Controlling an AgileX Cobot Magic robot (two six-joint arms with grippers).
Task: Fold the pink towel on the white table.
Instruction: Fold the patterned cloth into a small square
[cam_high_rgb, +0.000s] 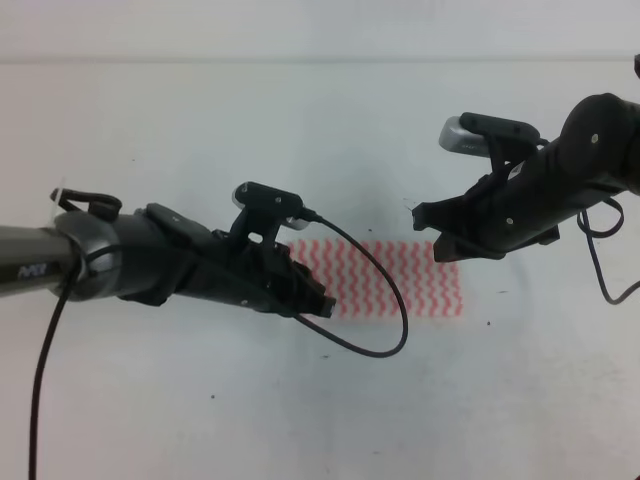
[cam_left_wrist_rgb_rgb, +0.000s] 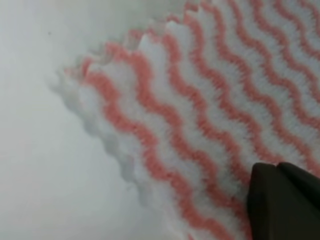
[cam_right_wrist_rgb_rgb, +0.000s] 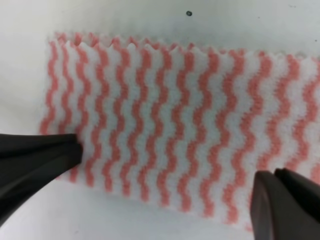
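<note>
Black right gripper (cam_right_wrist_rgb_rgb: 165, 185) jaws spread wide, holding nothing, straddling thin pink-and-white zigzag-striped towel (cam_right_wrist_rgb_rgb: 175, 120) lying flat on plain white table (cam_high_rgb: 200, 420). Black left gripper (cam_high_rgb: 315, 300) at towel's left end; opening can't tell.

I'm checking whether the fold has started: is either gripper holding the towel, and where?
It cannot be told. The left gripper is at the pink towel's left end; the right gripper hovers open above its upper right edge.
</note>
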